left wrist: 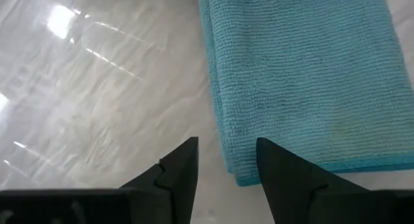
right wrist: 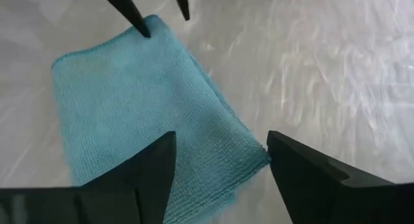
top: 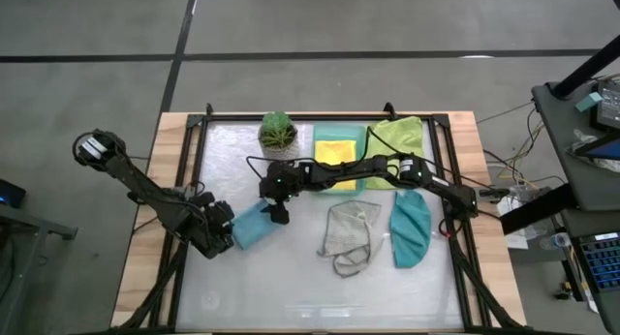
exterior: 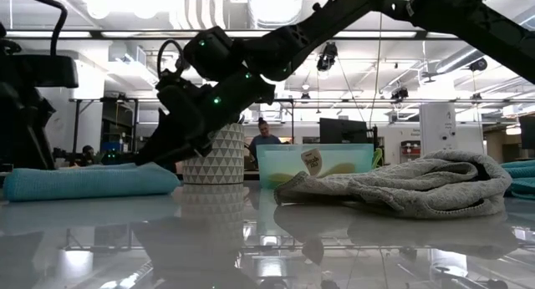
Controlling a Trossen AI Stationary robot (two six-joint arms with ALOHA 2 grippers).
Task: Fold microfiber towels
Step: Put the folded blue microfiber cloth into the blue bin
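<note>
A folded light blue towel [top: 254, 226] lies flat on the table, left of centre. My left gripper [left wrist: 226, 141] is open at the towel's left corner [left wrist: 242, 175], fingers slanting down. My right gripper [right wrist: 222, 134] reaches across from the right and stands open just above the towel's far right corner [right wrist: 255, 156]. A crumpled pale grey towel [top: 349, 236] and a folded teal towel [top: 410, 228] lie to the right. A yellow towel [top: 336, 151] lies in the mint tray [top: 341, 186], with a lime green towel [top: 397, 137] beside it. My left gripper has one fingertip [right wrist: 141, 26] right at the light blue towel's corner [right wrist: 154, 22]; I cannot tell whether it touches. The corner lies between its fingers. My right gripper's fingers straddle the towel's corner from above, and I cannot tell whether they touch the cloth.
A potted plant [top: 278, 132] in a white patterned pot [exterior: 213, 155] stands at the far edge, just behind my right gripper. The glossy table top has bare room along its near side [top: 320, 296]. A black frame [top: 194, 180] borders the work area.
</note>
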